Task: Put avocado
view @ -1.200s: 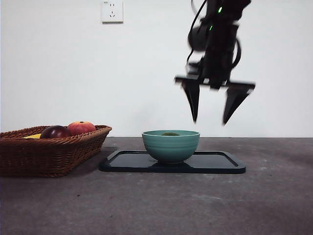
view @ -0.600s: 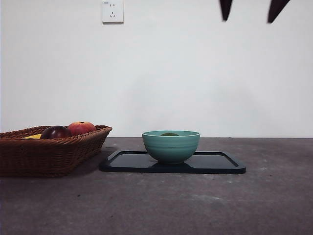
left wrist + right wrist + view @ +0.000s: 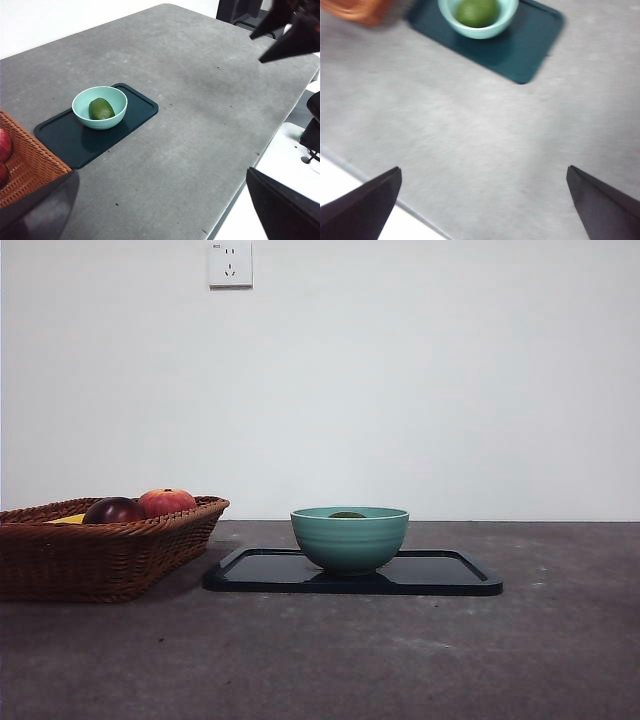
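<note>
The dark green avocado [image 3: 101, 108] lies inside a teal bowl [image 3: 349, 538] that stands on a dark tray [image 3: 440, 572]. In the front view only the avocado's top [image 3: 348, 514] shows above the bowl's rim. It also shows in the right wrist view [image 3: 476, 12]. My left gripper [image 3: 160, 212] is open and empty, high above the table. My right gripper [image 3: 482, 200] is open and empty, high above the table and well away from the bowl. Its tips show in the left wrist view [image 3: 287, 34]. No gripper shows in the front view.
A wicker basket [image 3: 100, 550] stands at the left with a dark maroon fruit [image 3: 113, 510], a red-orange fruit [image 3: 166, 501] and something yellow in it. The grey table's edge [image 3: 240, 185] lies under both grippers. A wall socket [image 3: 230, 262] is on the white wall.
The right gripper, open, rose from just above the bowl and left the front view through its top edge. The avocado stays in the bowl.
</note>
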Controlling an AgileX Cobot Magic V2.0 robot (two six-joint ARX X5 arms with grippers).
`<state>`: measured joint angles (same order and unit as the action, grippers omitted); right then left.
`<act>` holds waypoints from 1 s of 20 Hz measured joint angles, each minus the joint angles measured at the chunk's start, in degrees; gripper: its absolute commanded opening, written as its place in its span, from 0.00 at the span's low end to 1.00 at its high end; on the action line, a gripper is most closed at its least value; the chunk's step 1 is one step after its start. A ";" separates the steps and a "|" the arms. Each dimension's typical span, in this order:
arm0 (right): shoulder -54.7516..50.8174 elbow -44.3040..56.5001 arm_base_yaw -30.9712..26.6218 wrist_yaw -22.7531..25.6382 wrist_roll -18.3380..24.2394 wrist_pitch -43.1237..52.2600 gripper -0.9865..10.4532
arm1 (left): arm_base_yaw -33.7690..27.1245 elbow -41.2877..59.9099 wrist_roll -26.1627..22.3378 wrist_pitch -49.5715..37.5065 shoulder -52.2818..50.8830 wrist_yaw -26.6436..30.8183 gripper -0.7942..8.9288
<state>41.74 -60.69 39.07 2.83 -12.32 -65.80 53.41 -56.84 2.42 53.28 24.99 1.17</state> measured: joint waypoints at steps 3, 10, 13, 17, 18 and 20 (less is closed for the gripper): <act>-8.50 6.45 0.52 -2.34 -0.28 3.15 0.59 | 0.00 0.00 0.00 0.02 0.00 -0.02 0.69; -16.57 11.67 0.59 -2.62 -1.25 3.91 0.59 | 0.00 0.00 0.02 0.02 0.00 0.00 0.69; -16.59 11.67 0.59 -2.62 -1.27 5.14 0.59 | 0.00 0.00 0.02 0.02 0.00 -0.02 0.69; -16.59 11.67 0.59 -2.62 -1.27 6.73 0.59 | 0.00 0.00 0.02 0.02 0.00 -0.02 0.68; -16.59 11.67 0.59 -2.62 -1.27 6.75 0.58 | 0.00 0.00 0.02 0.02 0.00 0.00 0.61; -16.59 11.67 0.59 -2.62 -1.49 6.75 0.24 | 0.00 0.00 0.00 0.04 0.00 -0.02 0.25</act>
<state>25.15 -49.01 39.66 0.21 -13.80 -59.05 53.41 -56.84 2.42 53.32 24.99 1.15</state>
